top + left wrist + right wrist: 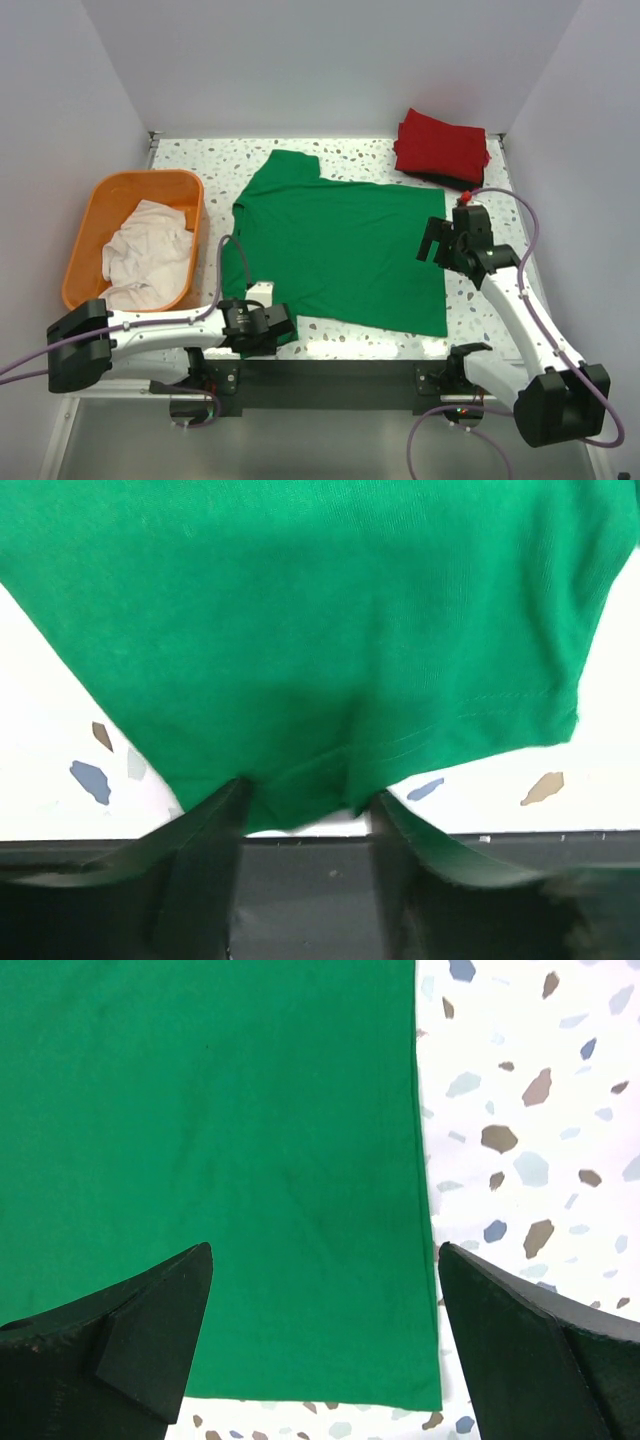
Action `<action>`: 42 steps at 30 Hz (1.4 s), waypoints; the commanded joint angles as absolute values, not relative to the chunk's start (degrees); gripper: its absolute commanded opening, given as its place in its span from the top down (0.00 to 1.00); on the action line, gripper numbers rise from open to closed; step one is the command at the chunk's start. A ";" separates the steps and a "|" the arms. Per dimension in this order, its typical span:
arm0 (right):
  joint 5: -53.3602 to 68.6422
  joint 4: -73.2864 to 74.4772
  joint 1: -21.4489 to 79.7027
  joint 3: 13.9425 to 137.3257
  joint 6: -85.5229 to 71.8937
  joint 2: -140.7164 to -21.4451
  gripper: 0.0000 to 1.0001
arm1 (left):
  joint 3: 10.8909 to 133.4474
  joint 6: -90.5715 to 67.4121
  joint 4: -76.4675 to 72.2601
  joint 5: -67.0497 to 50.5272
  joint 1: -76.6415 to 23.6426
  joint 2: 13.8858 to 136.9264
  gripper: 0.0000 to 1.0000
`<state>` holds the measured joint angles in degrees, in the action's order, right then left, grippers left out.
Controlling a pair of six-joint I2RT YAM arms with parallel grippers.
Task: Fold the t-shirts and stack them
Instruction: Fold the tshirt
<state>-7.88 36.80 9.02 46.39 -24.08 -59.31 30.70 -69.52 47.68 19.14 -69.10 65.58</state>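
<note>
White speckled terrazzo table (350, 152), boxed by plain pale walls (330, 60) left, far and right; lighting even.

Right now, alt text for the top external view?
A green t-shirt lies spread out centrally, the left gripper at its near-left sleeve, the right gripper open at its hem. A red t-shirt sits folded far right; an off-white t-shirt lies in the orange basket, left.

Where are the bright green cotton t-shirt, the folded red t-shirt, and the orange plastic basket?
bright green cotton t-shirt (340, 250): top external view, middle of its chest.
folded red t-shirt (440, 145): top external view, centre of the top fold.
orange plastic basket (150, 176): top external view, far rim.
</note>
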 commanded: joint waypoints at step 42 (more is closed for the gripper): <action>-16.78 44.04 34.54 22.24 -68.65 -47.37 0.36 | 38.32 -57.75 46.32 21.09 -59.15 68.99 1.00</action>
